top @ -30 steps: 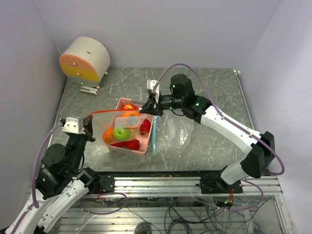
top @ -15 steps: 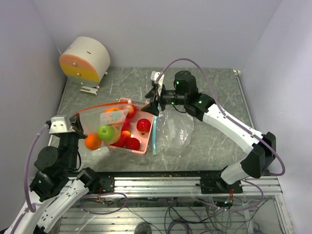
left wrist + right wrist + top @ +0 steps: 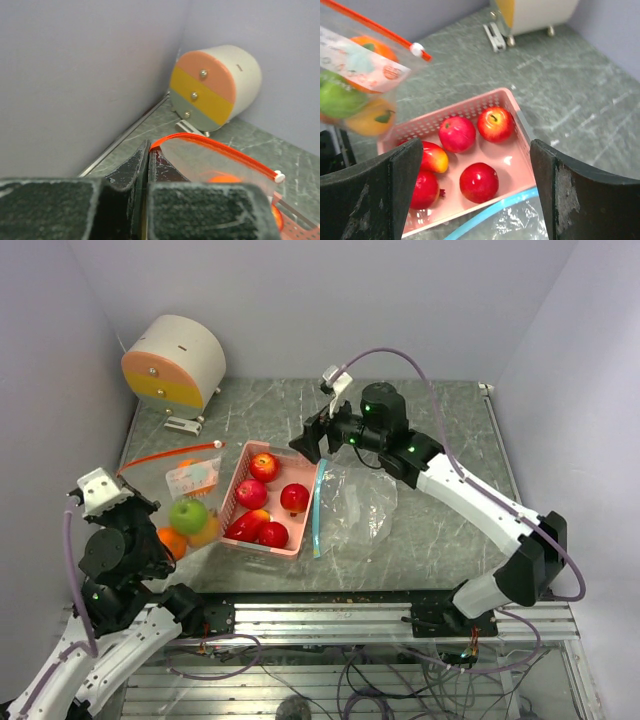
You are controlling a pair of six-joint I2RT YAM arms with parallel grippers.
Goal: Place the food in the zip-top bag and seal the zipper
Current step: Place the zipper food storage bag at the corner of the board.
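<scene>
Pink slatted basket (image 3: 285,449) sits mid-table on a grey marbled table (image 3: 260,405). An orange-zip bag (image 3: 195,478), clear plastic, is just left of it. Cream drum-shaped box (image 3: 175,362) with a pink, yellow and green striped face stands on small feet in the far left corner by pale walls (image 3: 300,300). Metal rails (image 3: 330,618) and loose cables (image 3: 300,680) run along the near edge.
</scene>
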